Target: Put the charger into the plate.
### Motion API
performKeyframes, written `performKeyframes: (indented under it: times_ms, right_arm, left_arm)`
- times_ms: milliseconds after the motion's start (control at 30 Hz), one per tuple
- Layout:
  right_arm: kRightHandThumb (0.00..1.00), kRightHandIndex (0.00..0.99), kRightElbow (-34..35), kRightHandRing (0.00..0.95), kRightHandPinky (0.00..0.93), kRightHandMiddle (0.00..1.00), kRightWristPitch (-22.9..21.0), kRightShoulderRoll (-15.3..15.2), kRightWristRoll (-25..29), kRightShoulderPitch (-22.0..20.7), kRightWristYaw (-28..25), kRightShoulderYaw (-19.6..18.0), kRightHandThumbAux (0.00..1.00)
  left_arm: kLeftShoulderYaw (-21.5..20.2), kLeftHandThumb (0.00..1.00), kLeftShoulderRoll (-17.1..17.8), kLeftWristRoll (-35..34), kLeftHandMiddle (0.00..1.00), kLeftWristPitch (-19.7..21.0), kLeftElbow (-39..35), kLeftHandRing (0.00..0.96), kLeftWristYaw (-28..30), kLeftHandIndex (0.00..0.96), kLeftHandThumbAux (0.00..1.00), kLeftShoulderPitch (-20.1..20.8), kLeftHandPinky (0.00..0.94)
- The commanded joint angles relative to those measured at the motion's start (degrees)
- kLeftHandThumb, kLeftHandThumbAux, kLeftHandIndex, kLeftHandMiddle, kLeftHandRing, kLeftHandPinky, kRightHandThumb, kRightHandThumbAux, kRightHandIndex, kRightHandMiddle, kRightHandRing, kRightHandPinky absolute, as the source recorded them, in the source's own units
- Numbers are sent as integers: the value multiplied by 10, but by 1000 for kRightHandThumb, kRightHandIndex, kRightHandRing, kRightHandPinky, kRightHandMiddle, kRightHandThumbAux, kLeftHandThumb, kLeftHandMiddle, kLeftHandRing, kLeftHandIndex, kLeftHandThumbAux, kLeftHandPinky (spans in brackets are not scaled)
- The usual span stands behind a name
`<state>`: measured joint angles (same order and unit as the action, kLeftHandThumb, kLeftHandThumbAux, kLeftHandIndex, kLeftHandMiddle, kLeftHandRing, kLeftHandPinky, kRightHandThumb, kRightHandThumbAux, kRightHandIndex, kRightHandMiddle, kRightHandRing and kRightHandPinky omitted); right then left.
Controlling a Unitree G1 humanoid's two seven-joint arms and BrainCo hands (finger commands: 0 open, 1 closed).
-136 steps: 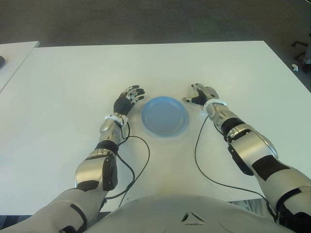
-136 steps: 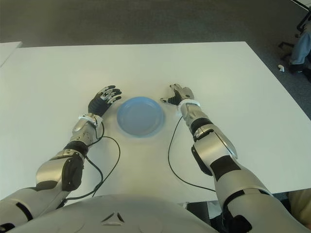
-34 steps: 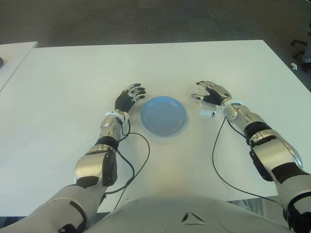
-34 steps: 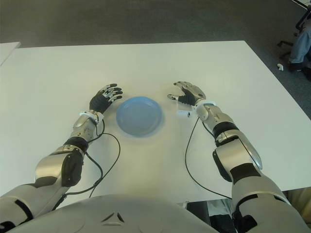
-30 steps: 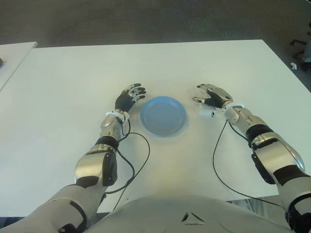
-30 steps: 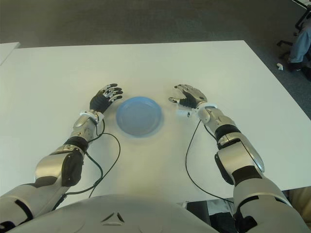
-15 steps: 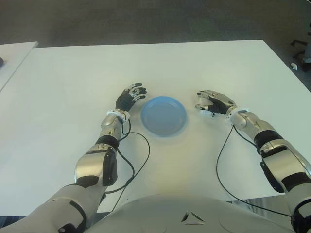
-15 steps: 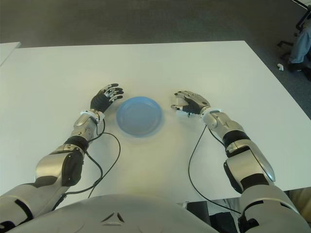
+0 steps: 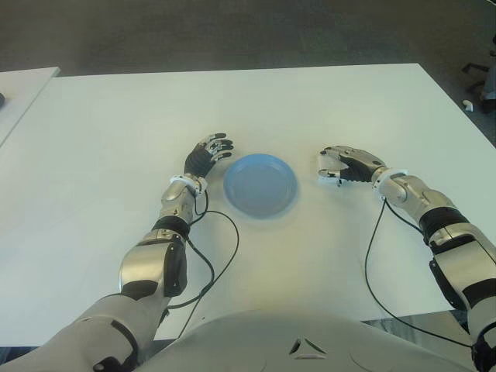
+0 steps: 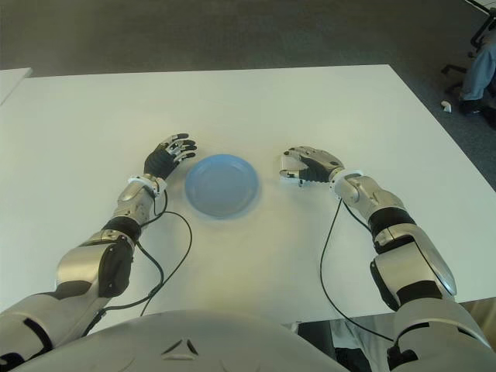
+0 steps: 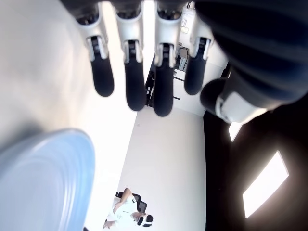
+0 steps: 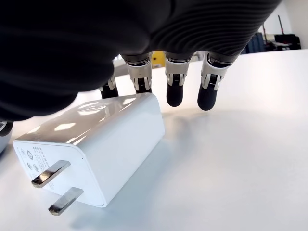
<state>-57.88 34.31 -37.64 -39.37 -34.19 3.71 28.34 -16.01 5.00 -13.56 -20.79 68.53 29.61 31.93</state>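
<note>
A: Okay, right hand [image 9: 347,164] first — where is it?

B: On the white table [image 9: 310,108], well to the right of the blue plate [image 9: 260,184], palm down over the white charger [image 12: 98,144]. From the head camera the charger is just a small white bit at the fingertips, around [image 10: 290,179].

A: Holding it?

B: Fingers [image 12: 174,79] open at the far end of it. Wrist view shows at least one fingertip right at the charger's top edge, the others hanging just past it above the table. Charger body lies flat on the table, two metal prongs [image 12: 55,185] sticking out toward the camera. Can't confirm a firm grip — call it open over the charger, not lifted.

A: Charger in the plate?

B: No. On the table, right of the plate, apart from it. Plate has nothing in it.

A: Left hand [image 9: 206,157]?

B: Idle, just left of the plate's rim. Fingers [image 11: 135,72] half curled and slightly fanned, holding nothing. Plate edge [image 11: 45,178] shows in its wrist view, close by.

A: Anything else?

B: Black cables [image 9: 370,256] trail from both wrists across the table toward the robot. Dark carpet floor [image 9: 232,31] beyond the far table edge.
</note>
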Motion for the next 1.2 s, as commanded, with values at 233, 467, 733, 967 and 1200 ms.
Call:
performKeyframes:
  times_ms: [233,467,733,967,1200]
  right_arm:
    - [325,0,15,0,0,0,16,-19,-15,-12,-17,4,118]
    - [328,0,22,0,0,0,32,-31,-20,-21,-22,4,110]
    - [335,0,26,0,0,0,46,-40,-27,-27,-25,8,111]
    - [337,0,25,0,0,0,47,-43,-44,-34,-19,16,114]
    - [330,0,19,0,0,0,42,-43,-72,-37,8,29,113]
  left_arm:
    - [-8,0,2,-3,384,27,17,354,3,313,554,-19,327]
    - [-8,0,4,0,383,27,18,352,2,311,552,-19,324]
    - [-6,0,4,1,378,26,17,349,3,305,550,-19,325]
    - [-6,0,4,2,378,25,16,347,1,305,548,-19,321]
    - [-7,0,5,1,381,26,17,346,3,309,537,-17,316]
